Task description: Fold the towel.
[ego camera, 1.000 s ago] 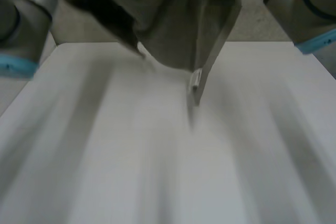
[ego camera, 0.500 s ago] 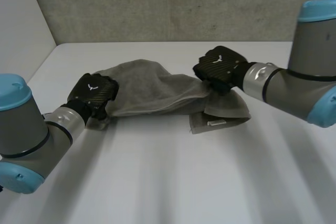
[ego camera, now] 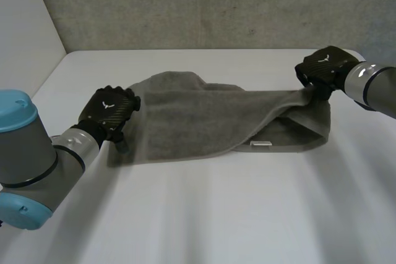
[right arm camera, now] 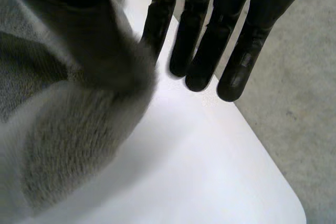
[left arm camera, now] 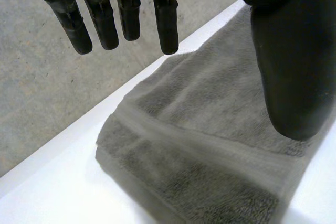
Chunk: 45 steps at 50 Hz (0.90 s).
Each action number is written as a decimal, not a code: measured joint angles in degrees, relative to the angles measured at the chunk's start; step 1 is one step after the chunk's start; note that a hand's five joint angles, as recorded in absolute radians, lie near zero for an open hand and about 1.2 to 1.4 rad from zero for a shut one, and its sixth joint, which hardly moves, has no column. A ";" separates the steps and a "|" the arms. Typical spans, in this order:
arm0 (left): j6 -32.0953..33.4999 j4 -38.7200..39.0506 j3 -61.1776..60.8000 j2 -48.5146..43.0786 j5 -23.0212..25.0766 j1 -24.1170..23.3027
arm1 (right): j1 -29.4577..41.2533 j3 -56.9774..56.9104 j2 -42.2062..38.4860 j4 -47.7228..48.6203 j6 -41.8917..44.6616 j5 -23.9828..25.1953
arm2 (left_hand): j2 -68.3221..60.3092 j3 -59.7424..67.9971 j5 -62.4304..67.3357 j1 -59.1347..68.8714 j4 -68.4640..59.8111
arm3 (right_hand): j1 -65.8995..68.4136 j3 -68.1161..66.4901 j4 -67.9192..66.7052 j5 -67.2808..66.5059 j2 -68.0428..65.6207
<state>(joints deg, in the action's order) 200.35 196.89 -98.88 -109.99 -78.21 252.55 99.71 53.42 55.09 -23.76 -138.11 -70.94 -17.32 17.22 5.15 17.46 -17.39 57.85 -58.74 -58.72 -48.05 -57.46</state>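
A rumpled grey towel (ego camera: 204, 119) lies stretched across the white surface (ego camera: 216, 214), doubled over at its right end. There the right hand (ego camera: 322, 69) pinches its raised corner. The left hand (ego camera: 108, 110) hovers released, fingers straight, at its left edge.

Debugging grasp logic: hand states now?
Left hand: open, over the towel's left end.
Right hand: pinching the towel's right end.

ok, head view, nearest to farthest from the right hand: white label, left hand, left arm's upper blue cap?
1. white label, under the towel's right fold.
2. left hand, at its left edge.
3. upper blue cap, far left.
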 measured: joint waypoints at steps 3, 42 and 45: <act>1.17 0.29 -0.09 -0.84 0.05 0.42 | -0.74 0.76 -0.18 0.23 -0.36 0.14 | 0.00 0.00 0.46 0.00 0.00 | -28.08 27.69 27.56 28.39 28.64; 13.19 -0.11 7.62 -15.23 -0.26 1.02 | -0.42 32.26 10.73 19.59 -11.34 2.38 | -6.01 6.25 8.86 6.39 -5.74 | -44.21 44.83 44.41 44.61 43.62; 13.06 -0.94 7.68 -15.01 -0.23 1.02 | -0.47 32.06 10.69 19.58 -11.19 2.39 | -6.01 6.25 8.86 6.39 -5.74 | -44.21 44.83 44.41 44.60 43.62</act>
<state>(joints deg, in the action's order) 213.41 195.95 -91.20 -125.00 -78.44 253.57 99.24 85.49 65.78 -4.18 -149.31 -68.55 -23.33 23.47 14.01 23.84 -23.13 13.64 -13.90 -14.31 -3.45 -13.84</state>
